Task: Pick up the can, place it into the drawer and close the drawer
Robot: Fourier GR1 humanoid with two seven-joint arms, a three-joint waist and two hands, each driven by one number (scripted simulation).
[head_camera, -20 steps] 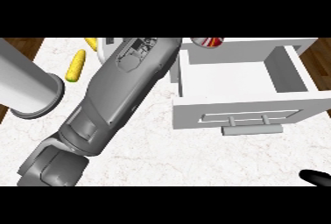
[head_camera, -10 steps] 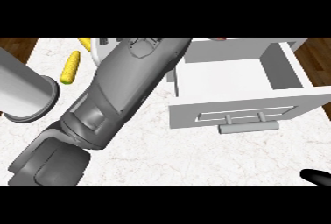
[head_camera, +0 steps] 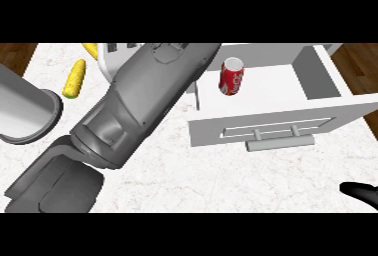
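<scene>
Can (head_camera: 232, 77) placement is looking done: the red can is now sitting inside the open drawer (head_camera: 321, 75), near its left wall, in plain sight and apart from the left forearm (head_camera: 140, 105). A second ago it was showing only at the far edge beside the wrist, and half a second ago it was almost wholly out of sight past that edge. The forearm is lying across the counter (head_camera: 221, 180) from the near left toward the far middle, just left of the drawer. The left hand is running out of sight at the far edge, so I cannot tell whether it is released or clenched. Nothing is touching the can, so it is looking let go. The right hand (head_camera: 362, 192) is resting at the near right corner, with too little showing to tell its state. The drawer is standing open with its handle (head_camera: 280, 144) facing near, so closing is what is remaining, likely by pushing the front toward the far side. Corn (head_camera: 74, 80) and a grey pot (head_camera: 22, 115) are sitting at the left, out of the way.
</scene>
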